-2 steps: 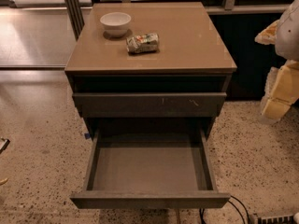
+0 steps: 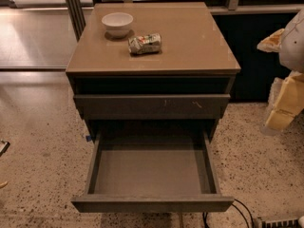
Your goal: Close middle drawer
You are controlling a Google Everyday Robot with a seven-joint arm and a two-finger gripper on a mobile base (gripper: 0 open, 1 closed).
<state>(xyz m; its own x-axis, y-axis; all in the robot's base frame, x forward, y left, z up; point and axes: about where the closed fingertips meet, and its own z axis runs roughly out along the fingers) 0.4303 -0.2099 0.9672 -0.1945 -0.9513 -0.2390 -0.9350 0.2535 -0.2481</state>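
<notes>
The middle drawer (image 2: 152, 204) stands pulled far out of the cabinet (image 2: 190, 51), towards the camera, low in the view and centred. Its front is a plain, flat, dark grey-brown board with no handle and no marks, seen from above as a long narrow band. Behind it lies a deep rectangular tray of the same dull wood: two straight side walls run back into the dark opening of the cabinet, and the flat grey floor shows from wall to wall. The drawer sits level and square to the cabinet.

Just above that opening is a wider drawer front (image 2: 152, 106) with a few pale scratch marks, standing slightly proud of the frame. On the tan cabinet top a white bowl (image 2: 117, 23) stands upright near the back left corner, and a crushed can (image 2: 145, 43) lies on its side just beside it, to the right and a little nearer.

The gripper (image 2: 288, 101) hangs at the right edge of the view, pale yellow and white, well apart from the drawer and touching nothing; whether it is open or closed I cannot tell. The floor (image 2: 38, 141) is speckled stone, with dark cables (image 2: 240, 212) at the lower right
</notes>
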